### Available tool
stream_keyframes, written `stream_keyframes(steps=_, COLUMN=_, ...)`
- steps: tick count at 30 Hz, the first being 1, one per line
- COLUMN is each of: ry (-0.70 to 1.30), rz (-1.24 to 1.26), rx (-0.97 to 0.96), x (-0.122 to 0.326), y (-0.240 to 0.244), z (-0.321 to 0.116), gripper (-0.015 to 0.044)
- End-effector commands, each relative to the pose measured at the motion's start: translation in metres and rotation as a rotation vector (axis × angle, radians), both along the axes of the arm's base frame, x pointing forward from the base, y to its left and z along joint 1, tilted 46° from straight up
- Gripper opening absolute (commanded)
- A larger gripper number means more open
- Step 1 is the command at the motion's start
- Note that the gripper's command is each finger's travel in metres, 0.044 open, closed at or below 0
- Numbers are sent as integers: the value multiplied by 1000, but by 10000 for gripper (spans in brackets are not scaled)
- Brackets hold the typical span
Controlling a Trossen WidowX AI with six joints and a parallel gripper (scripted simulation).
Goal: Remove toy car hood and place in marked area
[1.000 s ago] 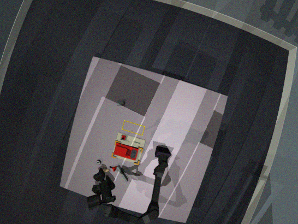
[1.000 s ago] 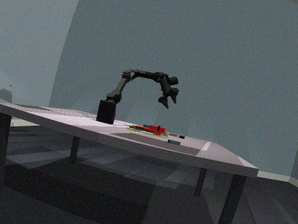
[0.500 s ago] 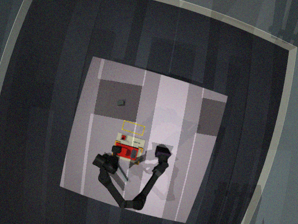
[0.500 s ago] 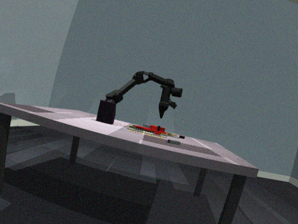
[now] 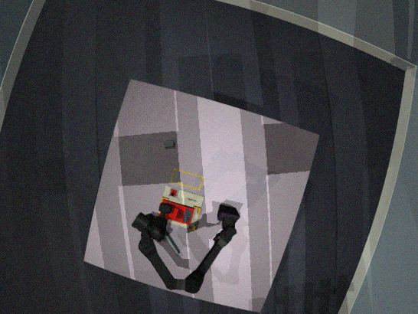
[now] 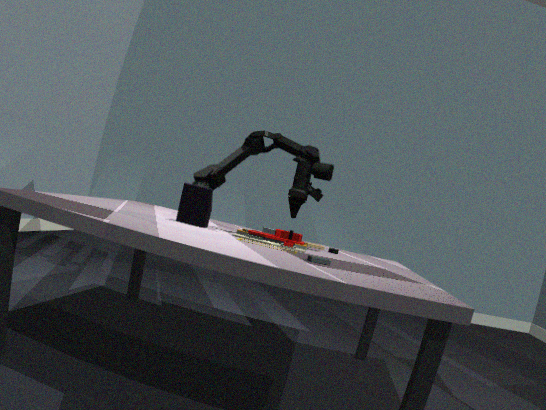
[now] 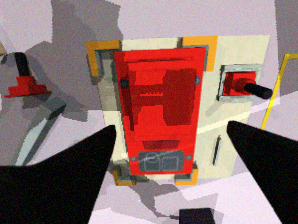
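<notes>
My gripper (image 7: 170, 127) hangs wide open and empty above the red toy car (image 7: 159, 112) on its cream tray (image 7: 235, 130); a yellow marked area (image 5: 186, 179) lies just beyond.

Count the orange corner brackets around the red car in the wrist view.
4: orange bracket upper left, upper right, lower left, lower right, the lower two partly hidden by the car. The open gripper hovers above.
</notes>
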State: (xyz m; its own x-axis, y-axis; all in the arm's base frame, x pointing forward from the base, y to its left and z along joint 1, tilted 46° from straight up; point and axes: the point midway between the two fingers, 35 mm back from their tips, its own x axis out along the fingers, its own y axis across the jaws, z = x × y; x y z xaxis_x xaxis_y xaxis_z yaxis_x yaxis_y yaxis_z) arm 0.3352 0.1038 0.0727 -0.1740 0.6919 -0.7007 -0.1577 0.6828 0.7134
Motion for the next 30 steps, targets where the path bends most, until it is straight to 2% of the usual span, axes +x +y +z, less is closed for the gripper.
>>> stream_keyframes(steps=1, ry=3, rz=-5, rx=5, x=0, y=2, z=-2, gripper=440)
stream_keyframes(steps=30, ry=3, rz=-5, rx=5, x=-3, y=17, z=-15, gripper=440)
